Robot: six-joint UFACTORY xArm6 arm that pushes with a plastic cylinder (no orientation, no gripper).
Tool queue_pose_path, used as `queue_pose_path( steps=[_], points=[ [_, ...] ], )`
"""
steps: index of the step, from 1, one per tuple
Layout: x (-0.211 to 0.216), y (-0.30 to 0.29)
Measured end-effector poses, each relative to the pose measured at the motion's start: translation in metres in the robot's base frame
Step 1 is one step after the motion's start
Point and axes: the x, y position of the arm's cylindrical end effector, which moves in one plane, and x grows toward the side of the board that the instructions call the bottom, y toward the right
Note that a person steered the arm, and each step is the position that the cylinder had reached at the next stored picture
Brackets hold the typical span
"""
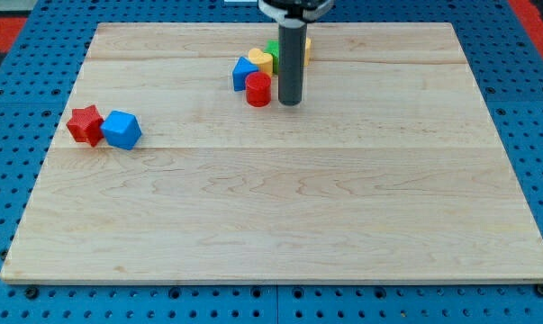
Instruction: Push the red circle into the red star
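The red circle (pixel 258 89), a short red cylinder, stands near the view's top centre. The red star (pixel 85 123) lies far off at the view's left, touching a blue cube (pixel 122 130) on its right side. My tip (pixel 290 102) rests on the board just right of the red circle, close to it or touching; I cannot tell which. The dark rod rises from the tip to the view's top edge.
A cluster sits right behind the red circle: a blue block (pixel 244 72), a yellow block (pixel 261 60), a green block (pixel 273 49) and another yellow block (pixel 306 46) partly hidden by the rod. The wooden board (pixel 280 207) lies on a blue pegboard.
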Motion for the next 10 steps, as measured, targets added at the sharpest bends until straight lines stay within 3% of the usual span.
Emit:
queue_pose_path(
  steps=[1, 2, 4, 5, 8, 9, 10],
  points=[
    [-0.019, 0.001],
    [-0.015, -0.044],
    [0.026, -0.102],
    [0.042, -0.084],
    [0.015, -0.233],
    [0.002, -0.215],
    [0.056, -0.178]
  ],
)
